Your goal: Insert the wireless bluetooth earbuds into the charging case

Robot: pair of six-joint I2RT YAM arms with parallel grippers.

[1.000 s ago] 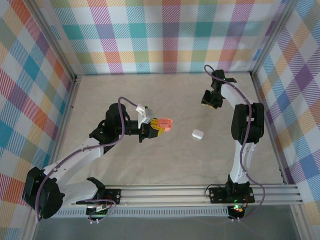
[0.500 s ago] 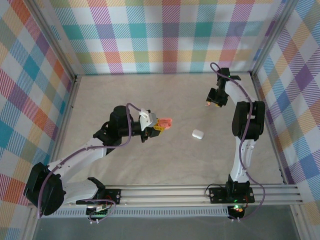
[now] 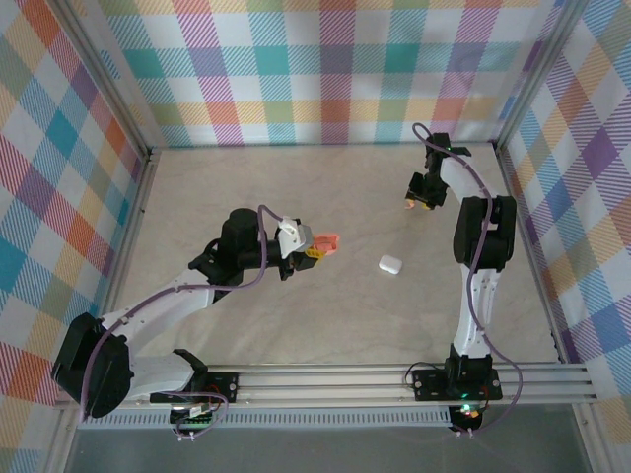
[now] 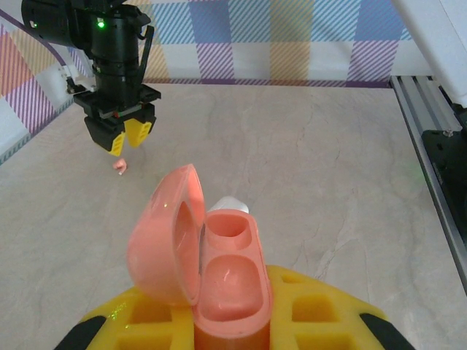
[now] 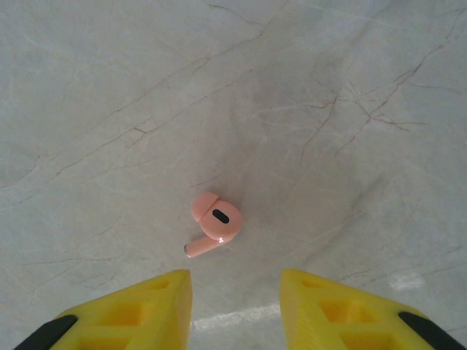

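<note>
The left gripper (image 3: 314,249) grasps the pink charging case (image 4: 230,281), its lid (image 4: 164,244) swung open, above the table's (image 3: 246,187) middle. The right gripper (image 5: 235,306) hangs, jaws parted, just above one pink earbud (image 5: 215,222) lying near the far right corner. A white case (image 3: 390,263) lies between the grippers.

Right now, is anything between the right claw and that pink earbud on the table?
Nothing visible does. The earbud lies on bare table just ahead of the right gripper, whose jaws stand open.
</note>
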